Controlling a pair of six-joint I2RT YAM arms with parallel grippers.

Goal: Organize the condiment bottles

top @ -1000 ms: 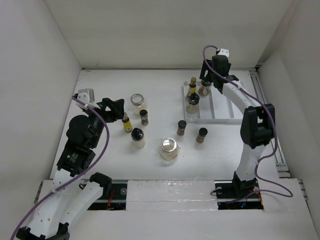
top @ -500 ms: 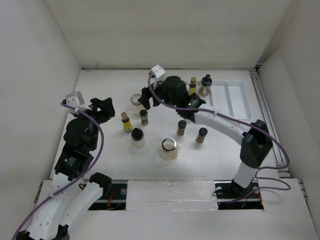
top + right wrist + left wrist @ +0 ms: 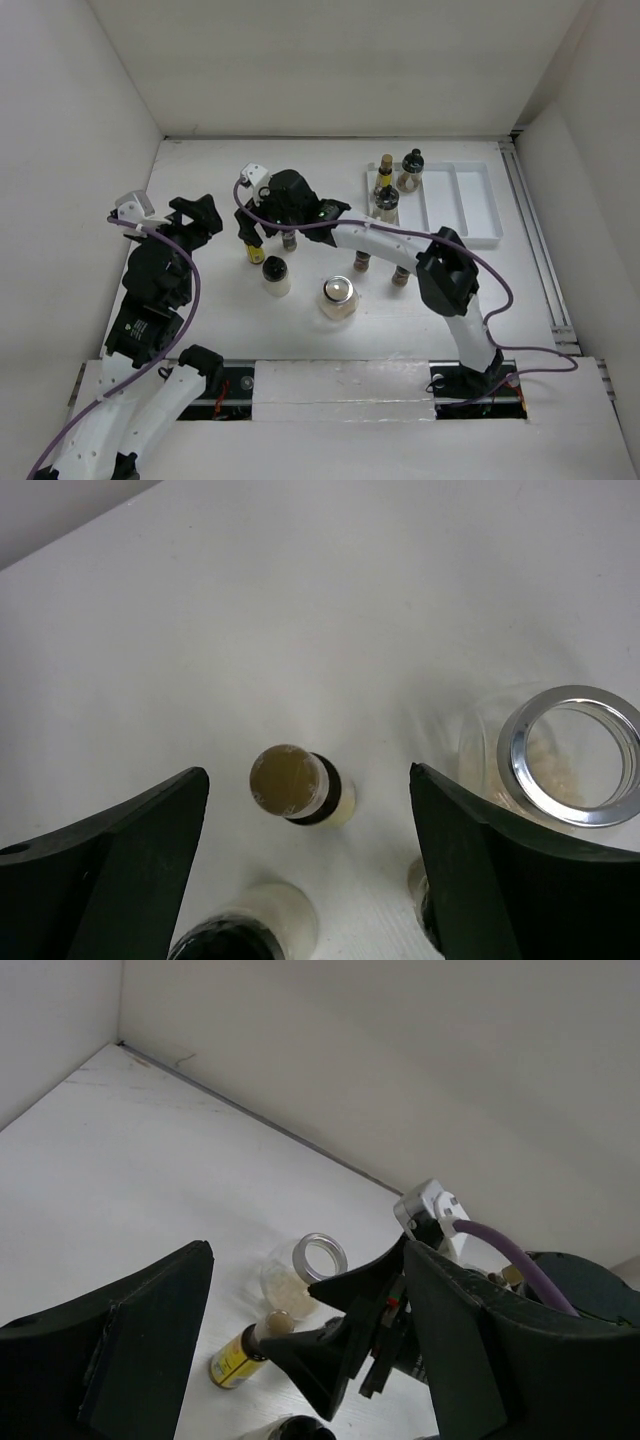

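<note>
The right fingers [image 3: 120,860] stand wide apart above the tabletop [image 3: 330,600], pointing more sideways than down and holding nothing. Between them, nearer the left one and touching neither, a slim yellow bottle [image 3: 292,783] stands upright, seen from the top. A silver-rimmed jar [image 3: 573,755] with pale filling sits by the tip of the right one. A black-capped jar [image 3: 232,942] stands on the near side of the bottle. The left fingers [image 3: 130,1350] are likewise spread wide and empty; the same bottle and rimmed jar show beyond their gap. Well right of both pairs, three bottles [image 3: 385,200] stand at the left end of the tray [image 3: 475,205].
</note>
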